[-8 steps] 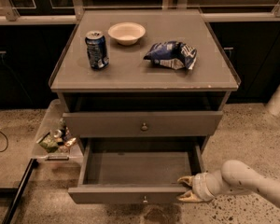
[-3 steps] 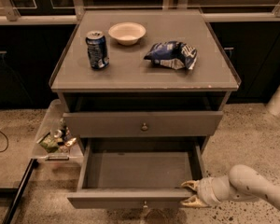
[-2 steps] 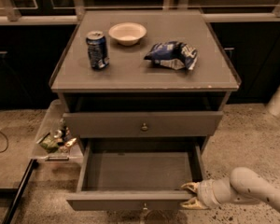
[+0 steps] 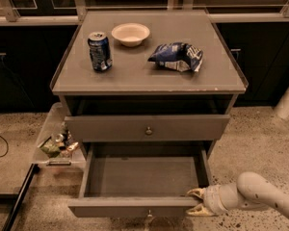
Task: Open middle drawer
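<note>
Camera view: middle drawer (image 4: 143, 177) stands open, gripper (image 4: 196, 202) at its front corner.

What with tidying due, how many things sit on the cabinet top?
3: soda can left, bowl at the back, chip bag right. The gripper is at the open middle drawer's front right corner.

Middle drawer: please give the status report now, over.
Gripper at right end of middle drawer front. Drawer pulled well out. Plastic bin on floor at left, not in its path.
</note>
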`<state>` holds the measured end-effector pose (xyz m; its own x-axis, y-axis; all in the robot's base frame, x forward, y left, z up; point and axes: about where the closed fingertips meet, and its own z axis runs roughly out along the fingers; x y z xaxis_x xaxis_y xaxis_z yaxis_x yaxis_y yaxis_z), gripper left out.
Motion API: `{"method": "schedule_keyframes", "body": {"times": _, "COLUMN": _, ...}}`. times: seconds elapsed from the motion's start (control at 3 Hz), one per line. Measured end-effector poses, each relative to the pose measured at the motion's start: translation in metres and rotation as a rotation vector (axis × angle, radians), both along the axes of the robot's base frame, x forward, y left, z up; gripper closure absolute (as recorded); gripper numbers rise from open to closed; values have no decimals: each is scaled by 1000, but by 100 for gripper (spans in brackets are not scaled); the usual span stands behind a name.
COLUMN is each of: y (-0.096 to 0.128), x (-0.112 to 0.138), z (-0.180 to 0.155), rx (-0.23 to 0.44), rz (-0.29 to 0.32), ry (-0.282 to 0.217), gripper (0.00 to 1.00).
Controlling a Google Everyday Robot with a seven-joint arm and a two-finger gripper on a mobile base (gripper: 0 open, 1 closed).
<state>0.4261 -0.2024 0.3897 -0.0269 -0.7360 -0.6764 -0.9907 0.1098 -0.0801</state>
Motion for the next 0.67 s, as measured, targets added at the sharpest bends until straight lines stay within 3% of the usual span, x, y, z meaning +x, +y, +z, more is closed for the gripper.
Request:
{"method": "schedule_keyframes", "body": {"times": 0.33, "y": 0, "x": 0, "z": 0, "rx": 0, "rz": 0, "ry": 0, "gripper": 11}}
{"method": "schedule_keyframes", "body": {"times": 0.67, "y": 0, "x": 0, "z": 0, "rx": 0, "rz": 0, "ry": 0, "gripper": 0}}
